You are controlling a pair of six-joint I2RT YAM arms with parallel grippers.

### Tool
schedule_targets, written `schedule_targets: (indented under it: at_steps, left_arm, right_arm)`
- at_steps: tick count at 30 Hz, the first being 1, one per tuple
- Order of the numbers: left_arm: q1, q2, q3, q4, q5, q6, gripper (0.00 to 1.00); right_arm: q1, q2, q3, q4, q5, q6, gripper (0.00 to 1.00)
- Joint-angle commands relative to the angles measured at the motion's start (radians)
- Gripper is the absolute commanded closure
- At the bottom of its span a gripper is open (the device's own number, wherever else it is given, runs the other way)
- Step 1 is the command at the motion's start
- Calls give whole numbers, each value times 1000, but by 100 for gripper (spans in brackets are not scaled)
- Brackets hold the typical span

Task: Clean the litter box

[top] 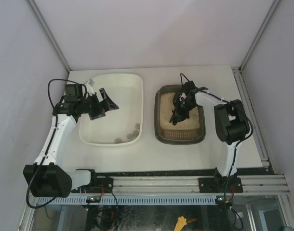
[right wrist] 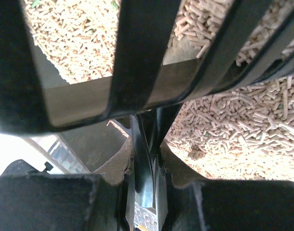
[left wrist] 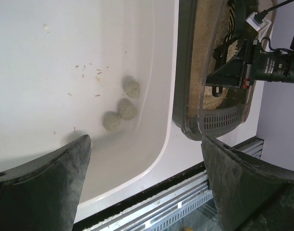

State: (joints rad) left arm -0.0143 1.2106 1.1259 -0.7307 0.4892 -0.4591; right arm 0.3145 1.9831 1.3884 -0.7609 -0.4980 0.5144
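**Layout.** The white tub (top: 119, 91) (left wrist: 65, 38) stands on the table (top: 185, 159). The litter box (top: 180, 140) (left wrist: 184, 72) sits just right of the tub, parallel to it, with a narrow strip of table between the two rims. It is a dark, round-cornered tray holding beige pellet litter (right wrist: 233, 125).

**Tub contents.** Four grey-green clumps (top: 132, 133) (left wrist: 123, 103) lie close together on the tub floor near its front right corner. A few stray pellets are scattered on the floor further in.

**Left gripper.** The left gripper (top: 104, 107) (left wrist: 146, 142) hangs above the left half of the tub, clear of the floor. Its jaws are spread wide and nothing lies between them. In the left wrist view three of the clumps appear between and beyond the two fingertips.

**Right gripper.** The right gripper (top: 183, 103) (right wrist: 147, 178) is right of the tub, over the litter box. Its jaws are clamped on the thin handle of a black slotted scoop (top: 176, 115) (right wrist: 137, 48). The scoop head points toward the back end of the litter box and sits low over the pellets. Whether it touches them cannot be determined. Through the slots, pellets show along with a smooth grey-brown patch of the box; whether that patch is floor or wall cannot be determined.
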Motion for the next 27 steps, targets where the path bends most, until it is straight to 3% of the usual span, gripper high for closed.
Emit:
schedule_targets:
  at_steps: [1, 27]
  left_arm:
    - [7, -2, -17, 27, 0, 22, 0]
    - [7, 7, -25, 29, 9, 32, 0]
  right_arm:
    - [3, -57, -59, 98, -182, -35, 100]
    - [-90, -270, -226, 35, -113, -57, 100]
